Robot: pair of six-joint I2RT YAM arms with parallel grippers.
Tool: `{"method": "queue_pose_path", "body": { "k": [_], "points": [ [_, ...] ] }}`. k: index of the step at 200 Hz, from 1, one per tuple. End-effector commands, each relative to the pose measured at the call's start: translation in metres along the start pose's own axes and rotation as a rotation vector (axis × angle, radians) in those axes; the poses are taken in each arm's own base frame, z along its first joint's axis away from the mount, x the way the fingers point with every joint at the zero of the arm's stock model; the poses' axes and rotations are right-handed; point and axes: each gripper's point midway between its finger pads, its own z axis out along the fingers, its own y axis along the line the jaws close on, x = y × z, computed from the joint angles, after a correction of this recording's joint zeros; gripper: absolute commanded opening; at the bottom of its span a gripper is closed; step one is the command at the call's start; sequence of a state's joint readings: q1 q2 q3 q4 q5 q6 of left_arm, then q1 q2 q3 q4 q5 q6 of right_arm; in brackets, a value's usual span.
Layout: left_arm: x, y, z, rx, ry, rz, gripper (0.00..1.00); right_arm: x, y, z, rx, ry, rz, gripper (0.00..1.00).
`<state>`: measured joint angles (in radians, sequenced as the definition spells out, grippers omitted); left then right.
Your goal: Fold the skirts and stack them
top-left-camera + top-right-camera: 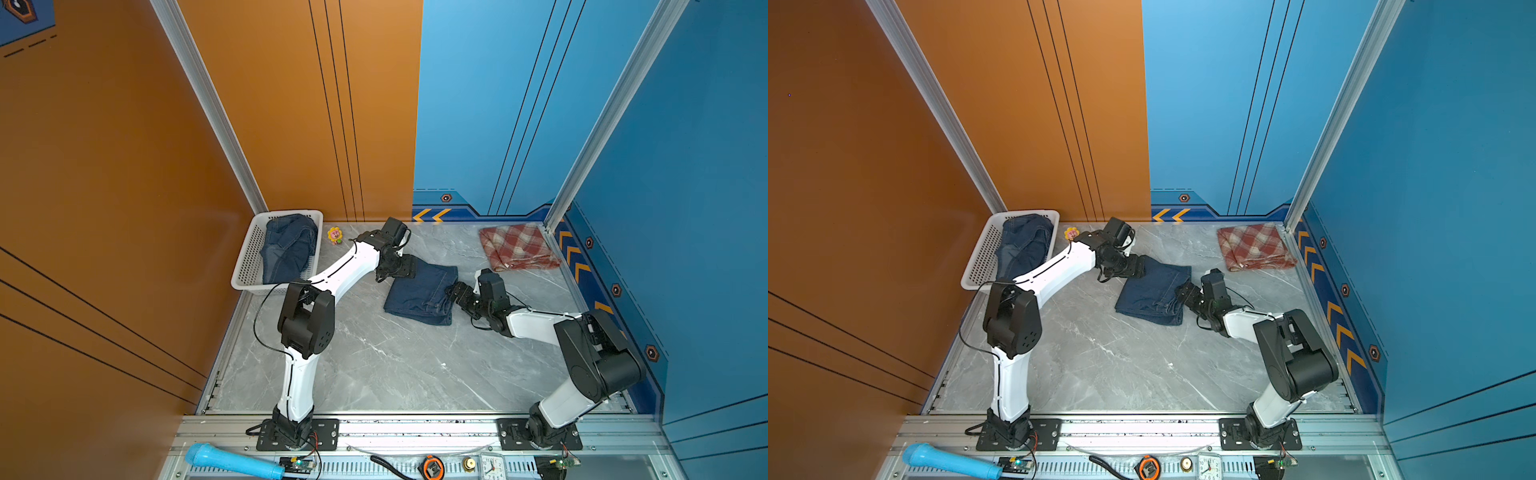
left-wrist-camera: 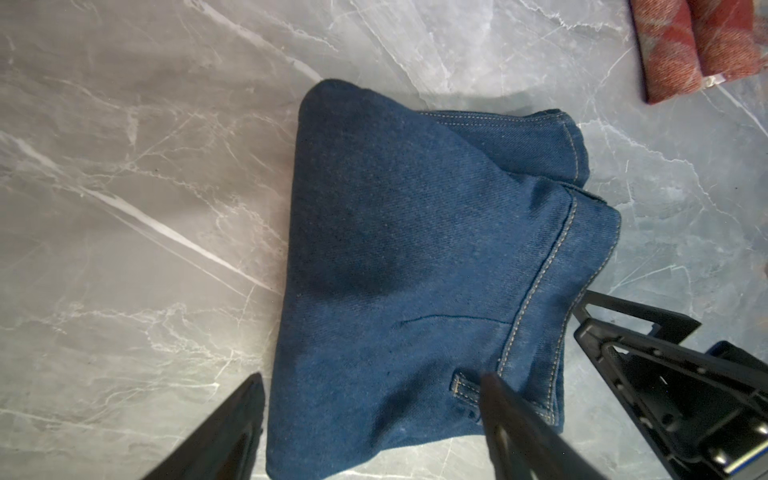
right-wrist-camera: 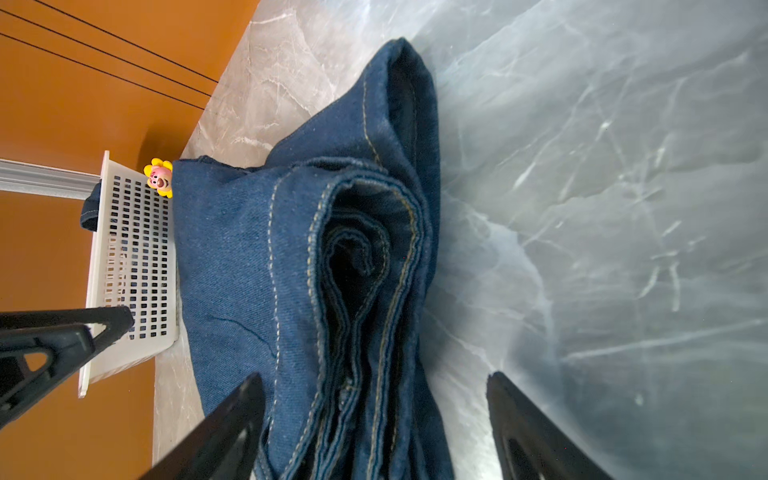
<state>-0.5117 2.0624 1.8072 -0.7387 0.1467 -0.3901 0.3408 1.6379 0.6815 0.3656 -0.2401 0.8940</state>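
In a top view, counted three skirts: folded denim skirt (image 1: 419, 293) on desk (image 1: 374, 365), plaid skirt (image 1: 517, 247) far right, second denim skirt (image 1: 289, 249) in basket (image 1: 249, 266), partly hidden by left arm (image 1: 332, 270). From left wrist, saw left claw (image 2: 370, 376) open over folded one, plaid skirt cut off. From right wrist, saw right claw (image 3: 374, 376) open astride its layered edge.

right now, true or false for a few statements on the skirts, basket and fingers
1. The plaid skirt lies folded in the far right corner of the table. True.
2. The basket is empty. False: a crumpled denim skirt lies in it.
3. A folded denim skirt lies on the table, outside the basket. True.
4. The left fingers and right fingers are shut. False: both pairs stand open.
5. The folded denim skirt is stacked on the plaid skirt. False: they lie apart.
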Motion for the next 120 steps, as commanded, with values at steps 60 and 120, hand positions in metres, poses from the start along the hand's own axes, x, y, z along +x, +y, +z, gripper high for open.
{"method": "queue_pose_path", "body": {
  "k": [60, 120],
  "points": [
    [-0.007, -0.011, 0.007, 0.056, -0.017, -0.005, 0.82, 0.021, 0.000, 0.039, -0.018, 0.113, -0.011, 0.49],
    [-0.025, -0.051, 0.020, 0.172, -0.043, 0.004, 0.81, 0.024, -0.012, 0.040, -0.115, 0.176, -0.030, 0.00]
  ]
}}
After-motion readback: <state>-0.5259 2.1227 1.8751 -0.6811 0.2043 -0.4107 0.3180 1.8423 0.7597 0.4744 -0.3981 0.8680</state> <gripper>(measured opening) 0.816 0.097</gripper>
